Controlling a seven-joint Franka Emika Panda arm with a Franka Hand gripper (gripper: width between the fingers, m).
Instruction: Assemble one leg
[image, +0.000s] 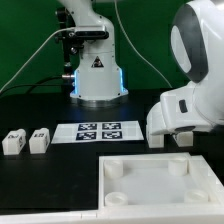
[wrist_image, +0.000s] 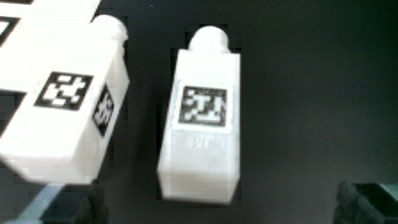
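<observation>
I read the gripper (wrist_image: 210, 204) as released and empty, though its tips are blurred. The leg (wrist_image: 205, 118) lies on the table (wrist_image: 302, 60) just ahead of it, long axis square to the closing line. In the exterior view, two spare legs (image: 38, 140) sit at 9 o'clock from the gripper.

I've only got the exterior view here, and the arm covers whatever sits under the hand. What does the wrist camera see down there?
Observer: Two lie on the table: a leg fully in frame and a leg cut by the edge.
Operator: Touching?
Observer: No, a dark strip of table shows between them.
Operator: And the gripper?
Observer: The gripper is open, holding nothing.
</observation>
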